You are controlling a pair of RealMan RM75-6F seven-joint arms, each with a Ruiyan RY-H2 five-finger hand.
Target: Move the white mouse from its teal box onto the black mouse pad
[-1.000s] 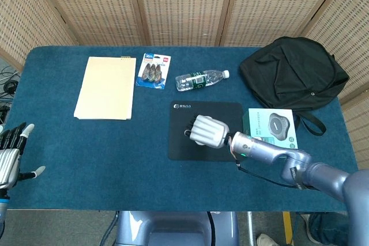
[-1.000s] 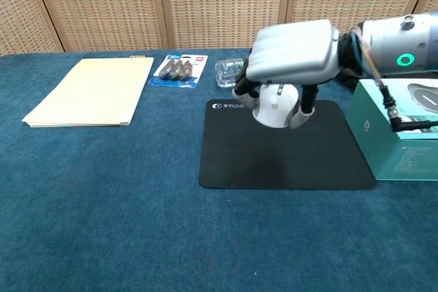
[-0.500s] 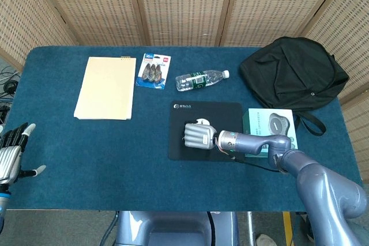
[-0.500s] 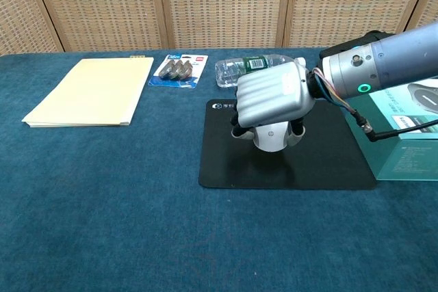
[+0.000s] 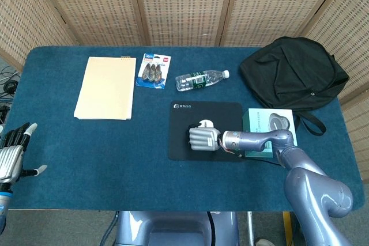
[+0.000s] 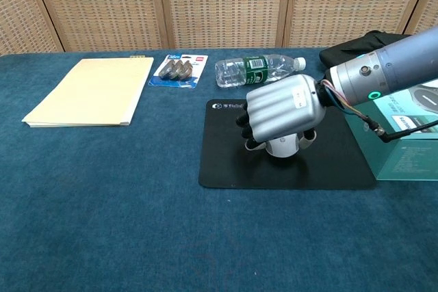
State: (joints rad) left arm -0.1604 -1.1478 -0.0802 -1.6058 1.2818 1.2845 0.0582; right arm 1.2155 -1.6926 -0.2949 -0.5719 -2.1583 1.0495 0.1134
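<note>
The white mouse [image 6: 281, 147] rests on the black mouse pad [image 6: 226, 165] [image 5: 181, 142], mostly covered by my right hand [image 6: 282, 112] [image 5: 202, 137], whose fingers curl down around it and grip it. Only the mouse's lower front shows under the knuckles in the chest view; in the head view its far end shows beyond the hand. The teal box [image 6: 404, 138] [image 5: 269, 128] stands just right of the pad. My left hand [image 5: 12, 152] hangs at the table's left edge, fingers spread, holding nothing.
A water bottle [image 5: 200, 79] lies behind the pad. A blister pack [image 5: 153, 71] and a manila folder [image 5: 106, 87] lie at the back left. A black backpack [image 5: 294, 73] sits at the back right, behind the box.
My right hand has come down with the mouse from above the pad until the mouse sits on the pad, then shifted slightly right. The left hand has barely moved.
</note>
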